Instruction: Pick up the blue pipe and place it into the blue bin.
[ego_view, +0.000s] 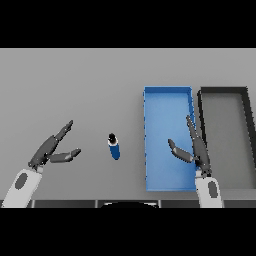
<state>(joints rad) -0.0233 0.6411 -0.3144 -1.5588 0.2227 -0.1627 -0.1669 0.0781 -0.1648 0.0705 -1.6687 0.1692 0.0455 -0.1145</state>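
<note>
a plain grey table (75, 85) fills the frame. the blue pipe (114, 146) lies on it just left of centre, a short cylinder with a dark cap at its upper end, touched by nothing. to its right, a little apart, sits the blue bin (150, 100), a long rectangular tray running from mid-frame down toward the lower edge. a dark grey bin (248, 107) sits beside it at the right edge. the left hand (50, 150) shows at lower left, well apart from the pipe, fingers straight and spread, thumb pointing toward the pipe, grasping nothing. the right hand (196, 149) hangs over the blue bin's right side, fingers straight, thumb splayed left, likewise released.
</note>
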